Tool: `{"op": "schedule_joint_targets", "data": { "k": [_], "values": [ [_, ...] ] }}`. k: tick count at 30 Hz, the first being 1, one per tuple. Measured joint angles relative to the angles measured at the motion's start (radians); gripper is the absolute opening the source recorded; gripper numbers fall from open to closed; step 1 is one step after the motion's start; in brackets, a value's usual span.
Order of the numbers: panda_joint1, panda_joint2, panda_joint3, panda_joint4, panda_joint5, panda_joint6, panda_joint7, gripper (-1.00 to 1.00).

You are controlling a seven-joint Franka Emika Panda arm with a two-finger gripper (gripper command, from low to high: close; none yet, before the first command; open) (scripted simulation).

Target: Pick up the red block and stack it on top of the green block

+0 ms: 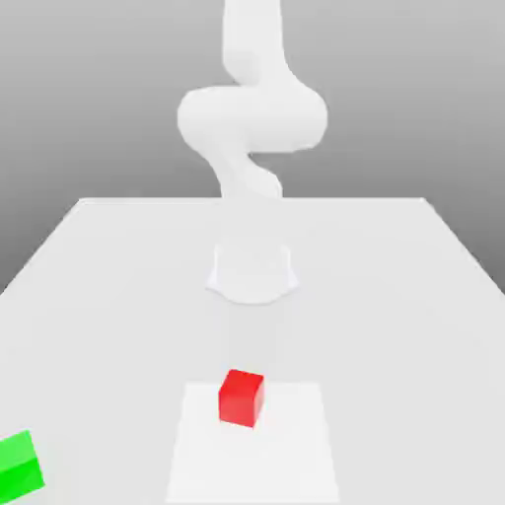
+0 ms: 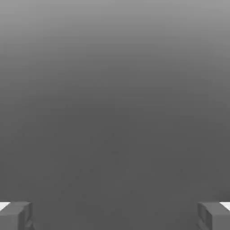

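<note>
A red block (image 1: 242,396) sits on the white table, on a paler square patch near the front middle of the exterior view. A green block (image 1: 20,464) lies at the front corner on the exterior view's left, cut off by the frame edge. The white arm (image 1: 252,118) rises from its round base (image 1: 252,271) at the table's middle and goes up out of frame. In the hand view my gripper (image 2: 115,215) is open, its two grey fingertips (image 2: 15,215) far apart with only grey background between them.
The white table (image 1: 395,296) stretches wide around the arm's base, with its edges visible at the back and sides. The paler square patch (image 1: 296,454) lies under the red block.
</note>
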Motion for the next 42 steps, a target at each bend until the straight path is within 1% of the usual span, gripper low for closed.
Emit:
{"op": "schedule_joint_targets", "data": {
  "k": [13,17,19,24,25,32,39,42],
  "values": [
    [-0.068,0.459,0.041,-0.347,-0.015,0.311,0.162,0.00],
    [-0.075,0.632,0.040,-0.468,0.003,0.426,0.203,0.00],
    [-0.076,0.712,0.038,-0.485,0.004,0.488,0.213,0.00],
    [-0.062,0.895,0.016,-0.468,-0.024,0.643,0.237,0.00],
    [-0.057,0.927,0.009,-0.464,-0.028,0.671,0.240,-1.00],
    [-0.057,0.933,0.009,-0.463,-0.032,0.677,0.244,-1.00],
    [-0.066,0.710,0.028,-0.493,0.007,0.483,0.215,-1.00],
    [-0.087,0.727,-0.020,-0.415,0.046,0.420,0.168,-1.00]
  ]
}}
